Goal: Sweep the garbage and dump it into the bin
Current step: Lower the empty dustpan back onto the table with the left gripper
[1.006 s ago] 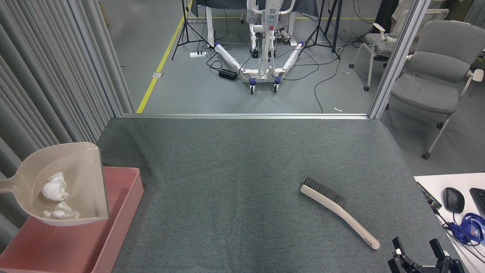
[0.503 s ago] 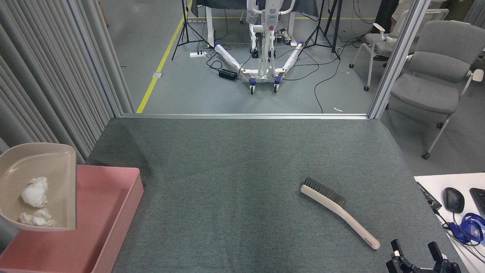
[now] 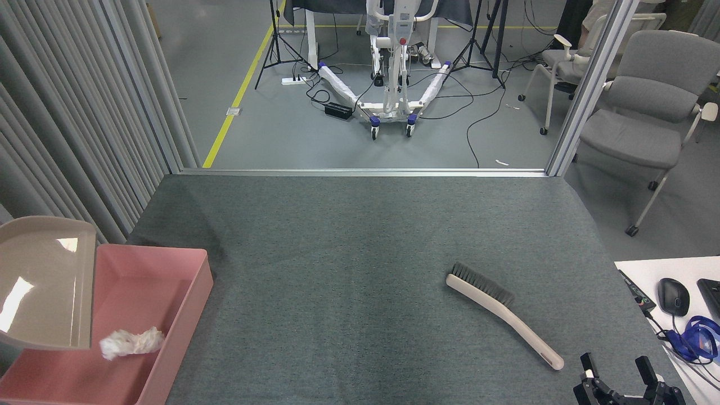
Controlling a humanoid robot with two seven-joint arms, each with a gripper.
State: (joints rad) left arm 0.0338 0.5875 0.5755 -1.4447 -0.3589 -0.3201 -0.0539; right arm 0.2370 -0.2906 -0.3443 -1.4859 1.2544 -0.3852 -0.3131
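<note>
Our right gripper (image 3: 617,372) sits at 5 o'clock, two dark fingers pointing up, spread apart, holding nothing. Left gripper out of frame.

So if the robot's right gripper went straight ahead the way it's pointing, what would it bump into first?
Probably nothing on the table: the right gripper, fingers apart, points away up the carpet, and the brush's handle end lies well below it, just ahead to its left. It might slip past, since depth is unclear.

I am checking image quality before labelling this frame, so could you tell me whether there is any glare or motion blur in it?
Head view: two bright glare patches on the tilted dustpan; the tissue wad over the pink bin is smeared, apparently motion blur. Head view: the brush on the carpet is sharp, and lighting is even with soft shadows.
</note>
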